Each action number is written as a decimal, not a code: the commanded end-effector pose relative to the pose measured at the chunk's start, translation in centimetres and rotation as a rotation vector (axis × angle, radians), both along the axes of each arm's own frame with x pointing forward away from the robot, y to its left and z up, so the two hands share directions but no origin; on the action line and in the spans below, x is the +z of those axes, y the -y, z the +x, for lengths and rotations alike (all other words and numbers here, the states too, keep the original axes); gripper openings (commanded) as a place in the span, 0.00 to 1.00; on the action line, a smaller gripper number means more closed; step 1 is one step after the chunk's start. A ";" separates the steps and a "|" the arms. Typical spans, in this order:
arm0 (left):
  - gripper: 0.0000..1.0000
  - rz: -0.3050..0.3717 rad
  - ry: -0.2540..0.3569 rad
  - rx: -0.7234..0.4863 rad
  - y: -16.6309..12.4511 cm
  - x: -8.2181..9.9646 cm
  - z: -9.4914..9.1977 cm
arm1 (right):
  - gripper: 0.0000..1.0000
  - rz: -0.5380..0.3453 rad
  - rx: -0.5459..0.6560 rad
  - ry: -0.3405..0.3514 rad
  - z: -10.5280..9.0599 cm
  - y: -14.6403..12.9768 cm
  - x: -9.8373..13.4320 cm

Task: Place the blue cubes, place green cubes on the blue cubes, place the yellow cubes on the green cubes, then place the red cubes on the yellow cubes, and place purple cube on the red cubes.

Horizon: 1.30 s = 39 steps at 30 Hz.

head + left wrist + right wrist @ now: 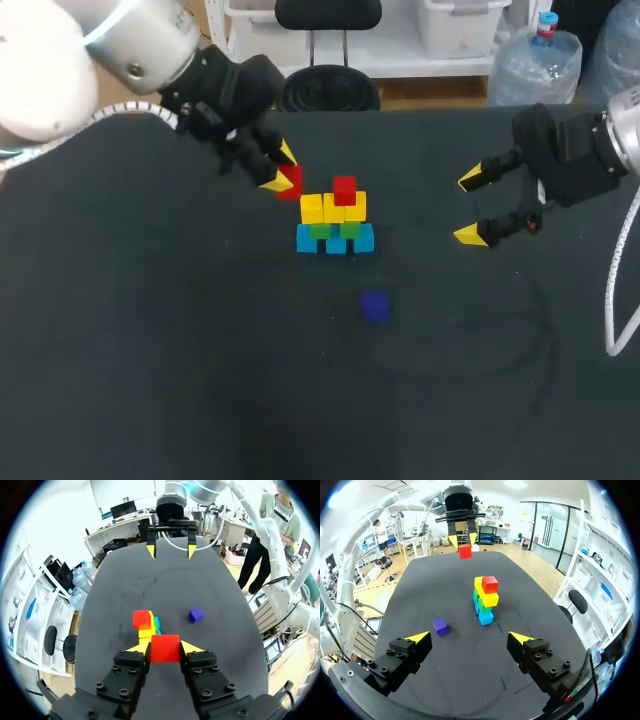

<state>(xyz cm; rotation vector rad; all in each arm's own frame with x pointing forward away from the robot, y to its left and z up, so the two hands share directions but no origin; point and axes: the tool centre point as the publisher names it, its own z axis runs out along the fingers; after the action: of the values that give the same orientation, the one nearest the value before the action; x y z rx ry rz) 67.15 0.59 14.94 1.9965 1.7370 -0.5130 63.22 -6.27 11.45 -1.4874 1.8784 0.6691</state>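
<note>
A stack stands mid-table: blue cubes (335, 240) at the base, green cubes (335, 229) on them, yellow cubes (333, 208) above, and one red cube (344, 189) on top. My left gripper (277, 168) hangs just left of the stack, shut on a second red cube (165, 648), which also shows in the right wrist view (465, 551). A purple cube (375, 306) lies alone on the table in front of the stack. My right gripper (468, 207) is held open to the right of the stack, with nothing between its fingers.
The table (150, 360) is a dark mat. Its back edge runs just behind the left arm.
</note>
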 end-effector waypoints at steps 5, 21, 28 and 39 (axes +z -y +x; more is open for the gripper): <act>0.00 0.009 -0.070 -0.042 1.2 -0.8 2.1 | 1.00 0.003 0.002 0.000 0.1 0.0 -0.1; 0.00 -0.016 -0.103 -0.012 2.8 -2.2 3.3 | 1.00 0.003 0.002 0.000 0.1 0.0 -0.1; 0.00 -0.018 -0.103 0.025 3.3 -2.5 3.5 | 1.00 0.003 0.002 0.000 0.1 0.0 -0.1; 0.00 -0.004 -0.104 0.068 3.8 -3.2 3.6 | 1.00 0.003 0.002 0.000 0.1 0.0 -0.1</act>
<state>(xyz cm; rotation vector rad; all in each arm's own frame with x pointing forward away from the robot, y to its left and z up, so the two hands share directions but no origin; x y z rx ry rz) 70.69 -2.98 11.91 1.9351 1.8529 -0.6118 63.22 -6.27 11.45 -1.4874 1.8784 0.6693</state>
